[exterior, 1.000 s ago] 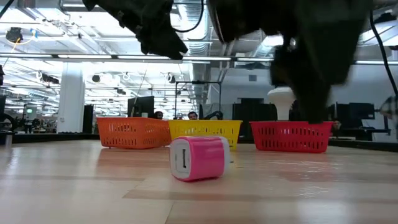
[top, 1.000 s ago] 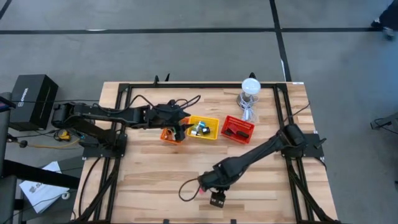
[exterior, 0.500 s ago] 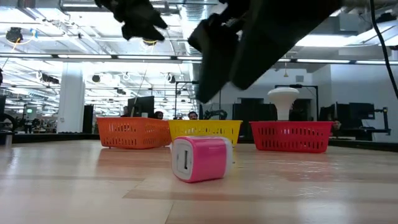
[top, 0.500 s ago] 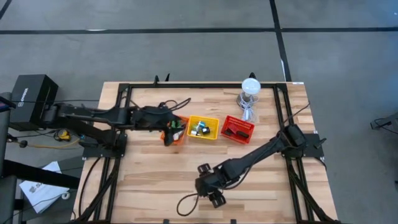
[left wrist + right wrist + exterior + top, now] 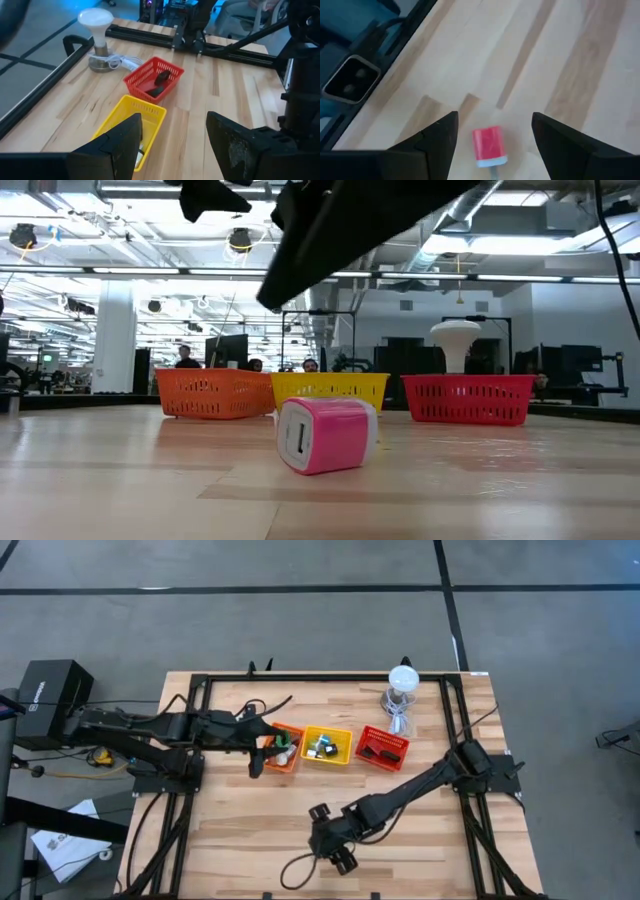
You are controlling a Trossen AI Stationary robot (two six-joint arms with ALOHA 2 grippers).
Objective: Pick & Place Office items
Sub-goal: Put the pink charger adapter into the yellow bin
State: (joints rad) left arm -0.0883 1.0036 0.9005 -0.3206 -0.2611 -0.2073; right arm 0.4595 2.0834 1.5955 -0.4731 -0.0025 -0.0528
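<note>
while the pink piece [image 5: 489, 146] lies bare, right claw [image 5: 490, 131] hangs spread above.

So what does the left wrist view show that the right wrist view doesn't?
Only the left wrist view shows the yellow basket, the red basket holding dark pieces, and the white-topped lamp. Only the right wrist view shows the pink piece lying on bare wood, framed by the open right tool. Both share the wooden table and an open tool; the left tool holds nothing.
</note>
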